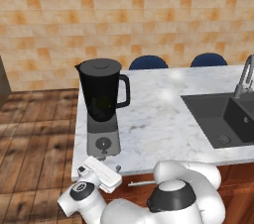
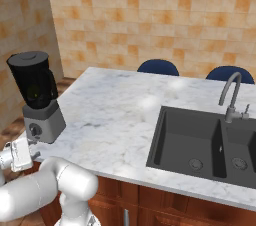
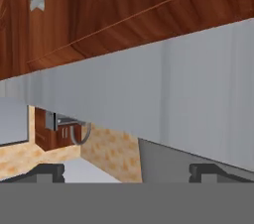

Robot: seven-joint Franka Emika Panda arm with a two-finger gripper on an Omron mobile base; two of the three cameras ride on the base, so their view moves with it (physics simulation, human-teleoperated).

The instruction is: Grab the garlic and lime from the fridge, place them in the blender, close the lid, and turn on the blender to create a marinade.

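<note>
Blender [image 1: 102, 106] stood at worktop [image 1: 163, 119] left front corner, lid [image 1: 100, 65] seated on jar rim, yellow-green lime [image 1: 103, 103] faintly visible through dark jar. Jaws [image 3: 128, 170] apart, nothing between them, tips wide at bottom of hand view, facing grey worktop edge and wooden cabinet front. Hand [image 1: 99, 173] sat low, just above worktop edge, directly in front of blender base and dial [image 1: 102, 143]. Black double sink [image 2: 202, 140] with curved tap [image 2: 230, 95] well to right. Two blue chairs [image 1: 148, 62] behind worktop.
</note>
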